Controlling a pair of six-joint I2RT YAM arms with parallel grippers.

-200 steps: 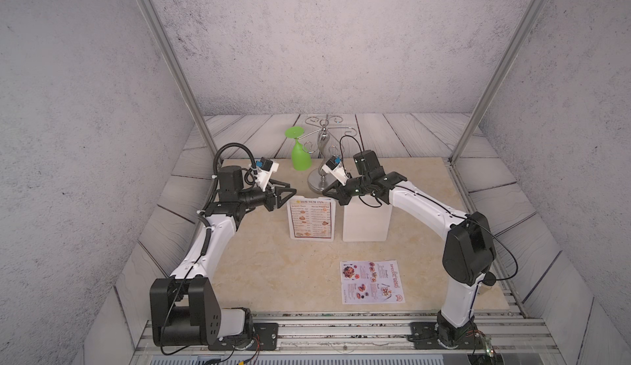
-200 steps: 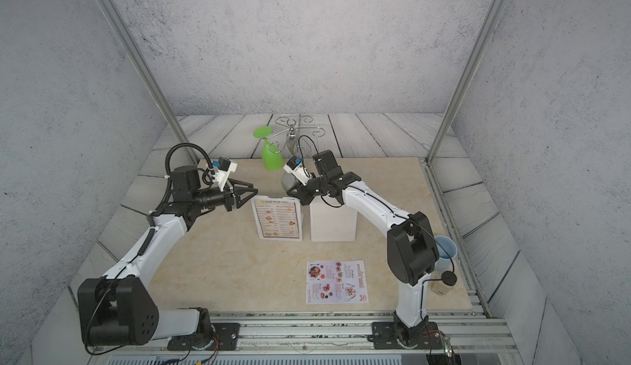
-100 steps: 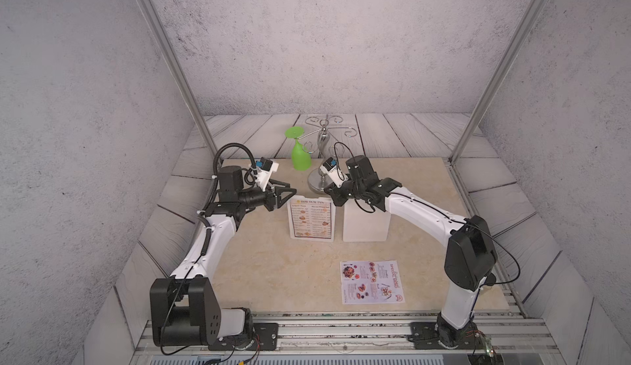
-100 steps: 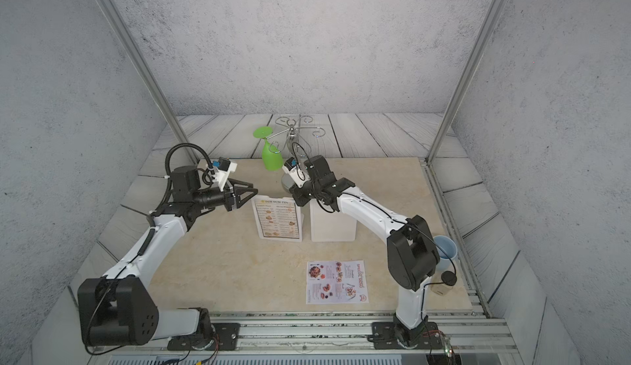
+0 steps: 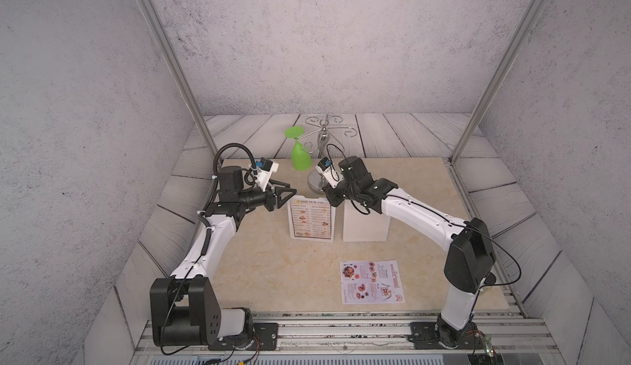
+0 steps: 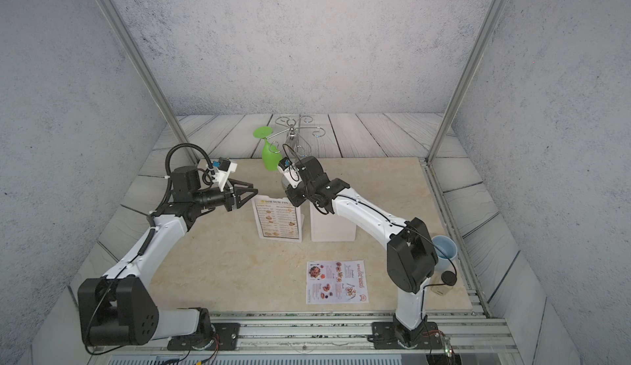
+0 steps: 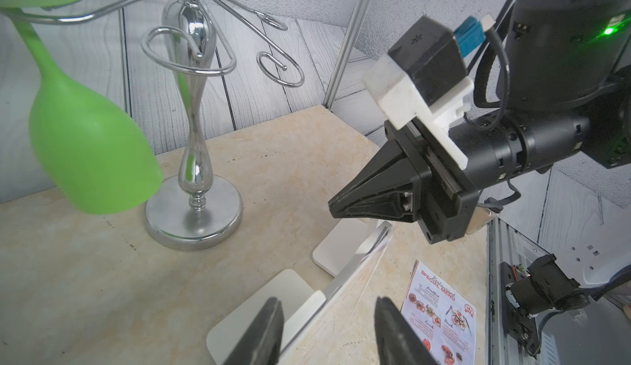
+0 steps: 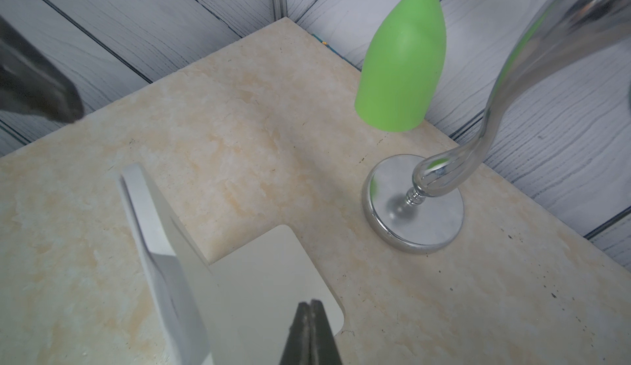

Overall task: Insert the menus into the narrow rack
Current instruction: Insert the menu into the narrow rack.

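While DIM SUM INN menu (image 5: 311, 218) stands upright in rack (image 5: 365, 225), SPECIAL MENU (image 5: 372, 282) lies flat, well in front of rack. Left gripper (image 5: 292, 191) half spread, empty, beside rack top. Right gripper (image 8: 310, 305) pressed together, empty, over rack. I fear shut tip nudging rack and toppling the standing sheet. Flat sheet likely hard to pinch.

The hanging plastic wine glass (image 5: 300, 158) is bright green. The flat paper menu (image 5: 372, 282) is pale lilac, titled in red.

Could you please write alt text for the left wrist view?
Between the open left gripper's fingers, a menu stands in the rack, the shut right gripper above. Another menu lies flat; a green glass hangs from a stand.
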